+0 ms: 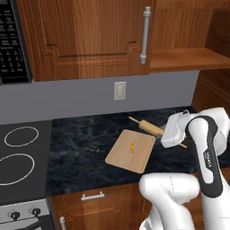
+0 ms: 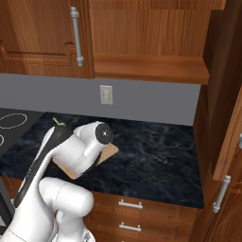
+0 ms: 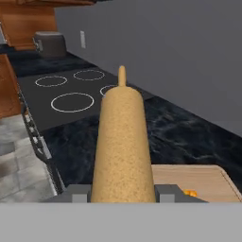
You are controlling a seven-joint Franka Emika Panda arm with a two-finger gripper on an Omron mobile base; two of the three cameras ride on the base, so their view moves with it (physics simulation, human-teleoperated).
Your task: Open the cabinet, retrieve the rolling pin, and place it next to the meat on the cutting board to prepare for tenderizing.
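Note:
My gripper [image 3: 122, 194] is shut on the rolling pin [image 3: 122, 142], a light-tan cylinder whose far knob points toward the stove. In the left base view the rolling pin [image 1: 147, 126] lies slantwise low over the dark counter, just behind the cutting board's right edge, with the gripper [image 1: 165, 133] around its right part. The cutting board [image 1: 134, 157] is a flat tan rectangle with the tiny orange meat [image 1: 131, 146] near its middle. The cabinet [image 1: 188, 58] stands open, its wooden shelf bare; its door [image 2: 227, 118] is swung out at the right. My arm hides most of the cutting board [image 2: 111, 150] in the right base view.
A black stovetop [image 1: 18, 152] with ring burners lies left of the counter, a microwave [image 1: 13, 40] above it. The shut arched-panel door [image 1: 90, 40] hangs over the board. A wall outlet [image 1: 119, 90] sits behind. A toaster [image 3: 49, 43] stands beyond the stove.

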